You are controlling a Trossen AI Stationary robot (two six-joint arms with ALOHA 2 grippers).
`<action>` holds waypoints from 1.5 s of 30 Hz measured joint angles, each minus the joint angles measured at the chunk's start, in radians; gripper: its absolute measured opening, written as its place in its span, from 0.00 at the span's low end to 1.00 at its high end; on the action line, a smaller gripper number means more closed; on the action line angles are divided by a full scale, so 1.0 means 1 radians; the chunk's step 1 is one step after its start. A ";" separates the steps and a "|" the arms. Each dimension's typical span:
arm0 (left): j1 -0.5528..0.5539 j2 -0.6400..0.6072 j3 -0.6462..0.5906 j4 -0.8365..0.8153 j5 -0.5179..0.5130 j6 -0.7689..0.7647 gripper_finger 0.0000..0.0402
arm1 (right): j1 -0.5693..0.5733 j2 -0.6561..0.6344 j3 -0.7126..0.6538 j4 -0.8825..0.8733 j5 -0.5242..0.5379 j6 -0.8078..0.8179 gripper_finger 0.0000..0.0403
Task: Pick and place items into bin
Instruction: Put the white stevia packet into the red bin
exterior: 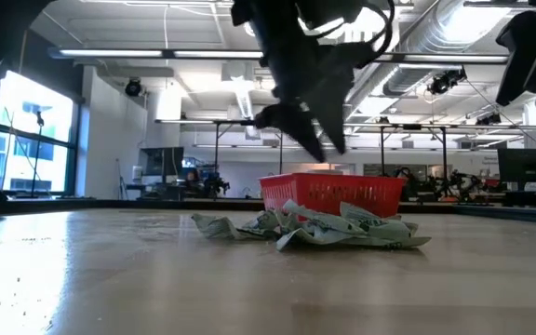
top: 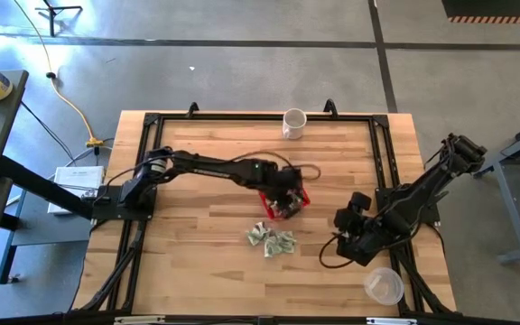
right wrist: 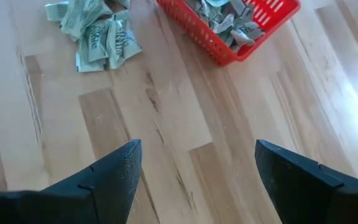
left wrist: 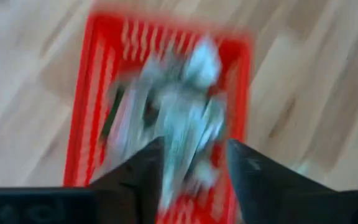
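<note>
Bench (top: 197,262): wooden top inside a dark frame; carries every item listed below.

Left arm, end effector (left wrist: 191,168): poised directly above the red basket, fingers parted with a gap between them. Crumpled paper shows in that gap, but blur leaves it unclear whether a piece is pinched or already falling free.

Right arm, end effector (right wrist: 194,171): waiting off to the basket's right, fingers spread wide, nothing between them.

Red basket (top: 298,197): the bin, near the bench's middle, upright. Contents: a heap of crumpled green-and-white paper pieces (right wrist: 229,22) covering most of the floor of the basket.

Loose paper pieces (top: 272,240): a small cluster on the bare bench just in front of the basket, apart from it, several pieces overlapping. Count not readable.

White mug (top: 293,122): at the far edge of the bench, well apart from the work. Contents not visible.

Clear plastic cup (top: 383,285): near the right front corner, close to the right arm's base. Appears empty.

Progress, as judged: well underway. A good share of the pieces sits in the basket; the loose cluster beside it remains to be picked and dropped in.
</note>
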 joint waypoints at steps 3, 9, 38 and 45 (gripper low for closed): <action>-0.052 -0.035 -0.004 -0.116 -0.035 -0.021 0.61 | 0.013 0.002 0.000 0.000 0.012 0.008 0.75; -0.270 -0.077 -0.002 -0.257 -0.047 -0.034 0.65 | 0.024 0.003 0.000 0.011 0.014 -0.041 0.75; -0.286 -0.047 -0.333 -0.013 0.022 0.437 0.53 | -0.024 0.180 0.001 0.447 -0.119 -0.260 0.75; -0.253 -0.087 -0.333 -0.088 0.103 0.476 0.27 | -0.071 0.180 0.001 0.487 -0.110 -0.192 0.75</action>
